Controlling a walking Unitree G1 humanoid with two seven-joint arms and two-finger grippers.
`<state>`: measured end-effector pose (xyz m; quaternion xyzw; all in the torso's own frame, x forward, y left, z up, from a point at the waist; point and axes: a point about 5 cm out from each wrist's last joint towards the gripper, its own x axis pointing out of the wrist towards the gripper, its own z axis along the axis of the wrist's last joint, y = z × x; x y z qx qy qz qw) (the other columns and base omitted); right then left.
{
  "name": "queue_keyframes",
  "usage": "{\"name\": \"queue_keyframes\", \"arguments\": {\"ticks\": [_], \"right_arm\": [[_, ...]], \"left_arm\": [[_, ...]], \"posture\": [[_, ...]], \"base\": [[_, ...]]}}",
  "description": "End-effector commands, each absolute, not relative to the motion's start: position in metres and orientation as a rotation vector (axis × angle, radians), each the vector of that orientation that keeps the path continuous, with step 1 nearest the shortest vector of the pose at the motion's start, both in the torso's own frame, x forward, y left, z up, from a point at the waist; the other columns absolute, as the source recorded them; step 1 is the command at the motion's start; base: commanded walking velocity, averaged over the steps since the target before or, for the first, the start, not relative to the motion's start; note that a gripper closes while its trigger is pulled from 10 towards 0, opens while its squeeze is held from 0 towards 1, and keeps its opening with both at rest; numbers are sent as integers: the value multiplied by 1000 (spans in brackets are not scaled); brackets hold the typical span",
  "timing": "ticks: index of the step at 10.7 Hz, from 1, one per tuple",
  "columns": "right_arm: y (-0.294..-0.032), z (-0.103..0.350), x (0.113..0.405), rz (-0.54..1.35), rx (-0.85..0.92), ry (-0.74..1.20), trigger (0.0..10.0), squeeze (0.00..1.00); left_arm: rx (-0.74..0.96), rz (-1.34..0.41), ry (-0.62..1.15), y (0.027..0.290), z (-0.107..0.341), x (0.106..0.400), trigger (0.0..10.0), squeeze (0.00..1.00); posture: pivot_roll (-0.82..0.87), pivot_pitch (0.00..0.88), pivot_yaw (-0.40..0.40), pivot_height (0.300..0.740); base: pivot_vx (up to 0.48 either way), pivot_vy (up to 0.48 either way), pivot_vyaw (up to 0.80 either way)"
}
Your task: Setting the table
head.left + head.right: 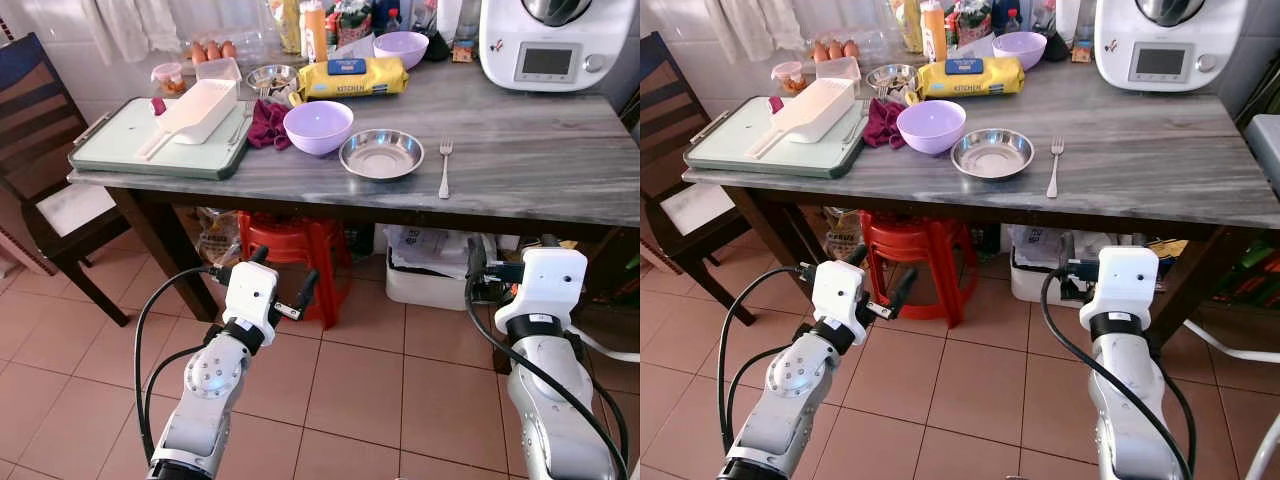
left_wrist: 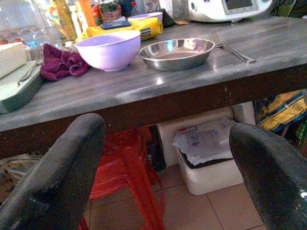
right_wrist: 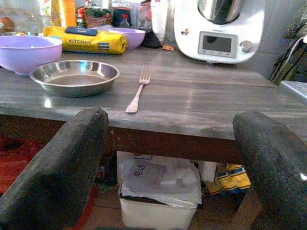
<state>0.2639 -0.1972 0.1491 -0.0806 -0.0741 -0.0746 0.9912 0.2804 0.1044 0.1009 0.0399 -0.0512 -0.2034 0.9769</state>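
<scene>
Standing before the grey marble-topped table (image 1: pixel 520 150), the robot holds both arms in front of the table edge and over the tiled floor. The left gripper (image 1: pixel 283 282) has its two black fingers spread wide with nothing between them, and the right gripper (image 3: pixel 172 163) is likewise spread apart and empty, its wrist view looking across the tabletop. Near the front edge sits a shallow round stainless-steel plate (image 1: pixel 381 154), with a silver metal fork (image 1: pixel 444 167) lying just to its right, apart from it. A lilac plastic bowl (image 1: pixel 318 126) stands just behind and to the left of the plate, beside a crumpled maroon cloth (image 1: pixel 267 122). Farther left lies a pale green tray (image 1: pixel 120 145) carrying a white scoop-shaped container (image 1: pixel 195 112). A white kitchen machine (image 1: pixel 555 40) stands at the back right. A red plastic stool (image 1: pixel 300 255) stands under the table.
</scene>
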Motion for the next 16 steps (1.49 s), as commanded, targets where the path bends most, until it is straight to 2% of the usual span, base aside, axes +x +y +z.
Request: {"name": "queue_keyframes", "arguments": {"ticks": [1, 3, 7, 9, 12, 16], "right_arm": [[-195, 148, 265, -147, -147, -148, 10000, 0], [-196, 148, 266, -152, -141, -147, 10000, 0], [-199, 147, 265, -160, -141, -141, 10000, 0], [-199, 146, 264, -158, -141, -140, 10000, 0], [-197, 146, 266, -152, -140, -140, 10000, 0], [-198, 145, 266, -155, -141, -138, 10000, 0]], "left_arm": [[102, -403, -87, 107, 98, 281, 10000, 0], [105, -400, -82, 106, 98, 281, 10000, 0], [111, -409, -76, 103, 97, 281, 10000, 0], [113, -407, -76, 102, 97, 281, 10000, 0], [113, -404, -73, 104, 96, 280, 10000, 0], [95, -428, -73, 105, 95, 280, 10000, 0]], "posture": [[-202, 65, 93, 740], [-202, 64, 93, 740], [-209, 65, 93, 740], [-206, 64, 93, 740], [-200, 61, 91, 740], [-201, 61, 92, 740]], "base": [[0, 0, 0], [0, 0, 0], [-60, 0, -558], [-253, 0, 0], [-273, -260, 0], [0, -65, 0]]}}
